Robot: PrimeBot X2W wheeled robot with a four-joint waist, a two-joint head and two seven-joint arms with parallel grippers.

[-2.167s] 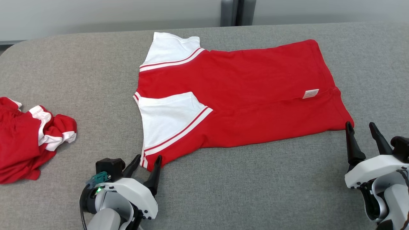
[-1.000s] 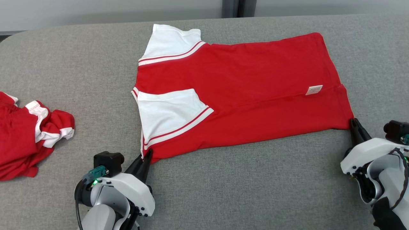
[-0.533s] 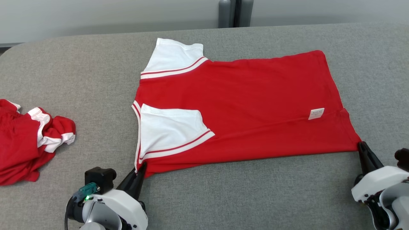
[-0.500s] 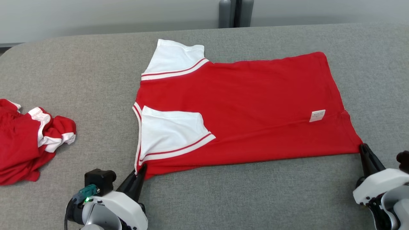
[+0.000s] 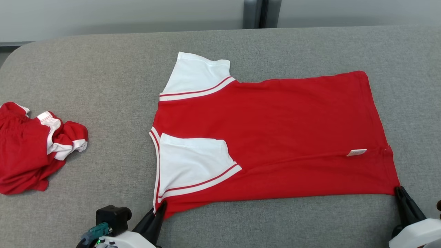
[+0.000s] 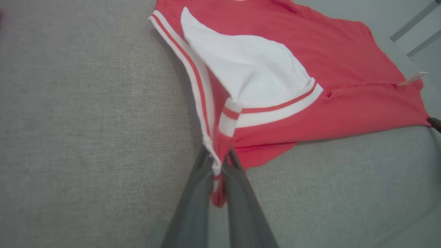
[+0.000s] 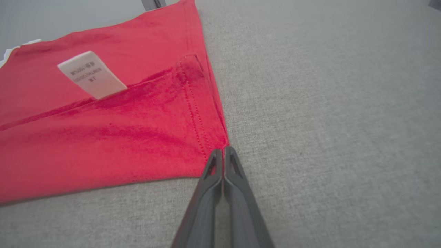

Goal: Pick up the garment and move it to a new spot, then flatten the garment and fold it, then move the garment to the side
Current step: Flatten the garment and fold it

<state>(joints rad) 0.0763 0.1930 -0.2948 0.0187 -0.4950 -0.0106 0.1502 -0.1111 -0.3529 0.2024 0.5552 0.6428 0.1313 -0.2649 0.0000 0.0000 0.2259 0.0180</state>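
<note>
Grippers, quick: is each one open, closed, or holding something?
Left gripper: shut on the red shirt's striped corner.
Right gripper: shut on the red shirt's hem corner.

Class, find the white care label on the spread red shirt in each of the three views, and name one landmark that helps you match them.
Head view: care label at the right, above the near right corner of the shirt.
Left wrist view: care label at the far right edge, upper half.
Right wrist view: care label at the upper left, close up.
Shared landmark: the hem corner beside it, pinched in the right gripper.
</note>
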